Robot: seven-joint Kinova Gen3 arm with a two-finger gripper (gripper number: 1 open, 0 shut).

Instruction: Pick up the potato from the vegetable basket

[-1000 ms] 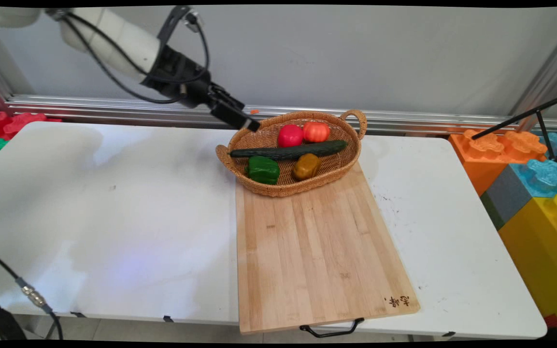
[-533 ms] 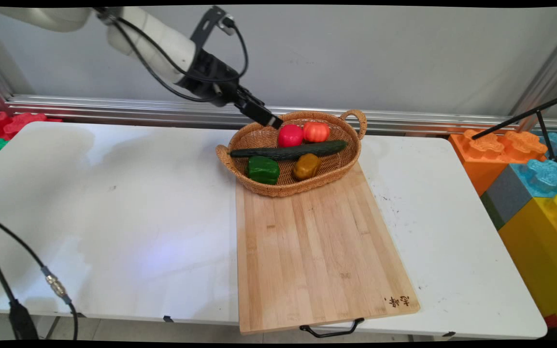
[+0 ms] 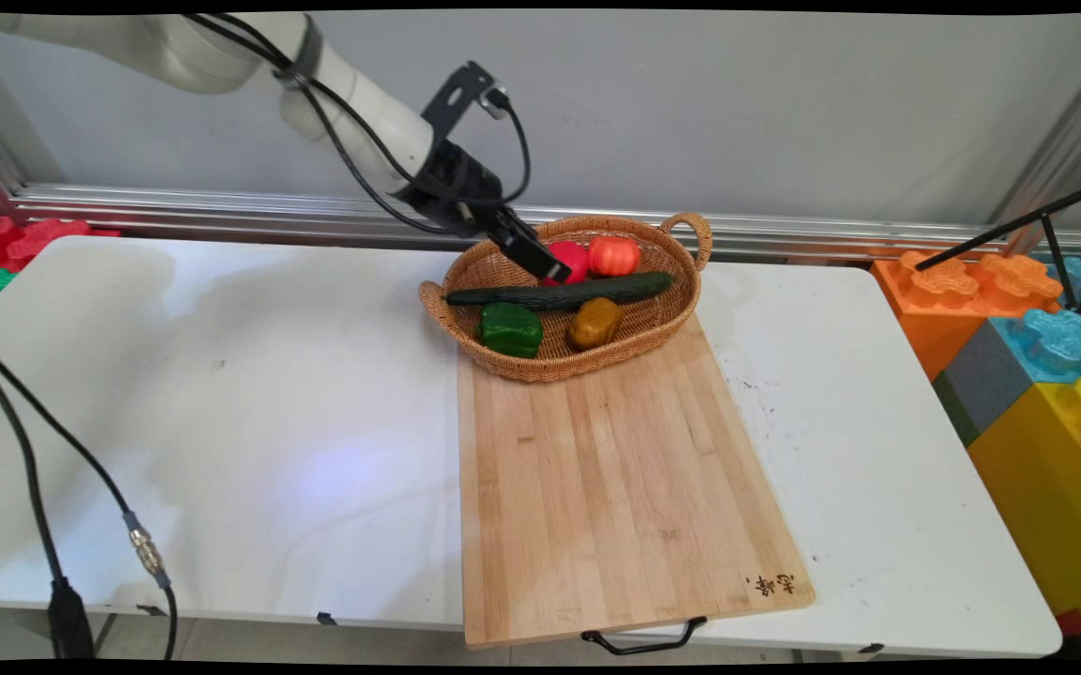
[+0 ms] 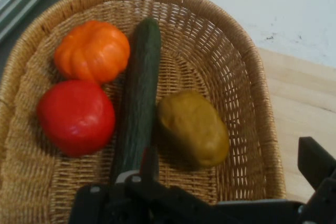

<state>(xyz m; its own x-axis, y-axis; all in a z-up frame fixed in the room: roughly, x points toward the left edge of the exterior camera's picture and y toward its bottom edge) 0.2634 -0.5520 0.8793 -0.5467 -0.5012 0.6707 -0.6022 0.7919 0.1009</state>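
White tabletop (image 3: 221, 394) with a wooden cutting board (image 3: 615, 487). On the board's far end, a wicker basket (image 3: 667, 323) holding cucumber (image 3: 596, 292), red tomato (image 4: 76, 116), orange pumpkin (image 4: 93, 50), green pepper (image 3: 509, 329), brownish potato (image 4: 193, 127). Hand (image 3: 540, 265) over the basket beside the tomato; hand fully open.

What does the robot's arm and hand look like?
The arm is a smooth, round white tube. Thin black cables loop along it, and a black bracket sticks up near the wrist. Its hand is black, with flat, boxy fingers.
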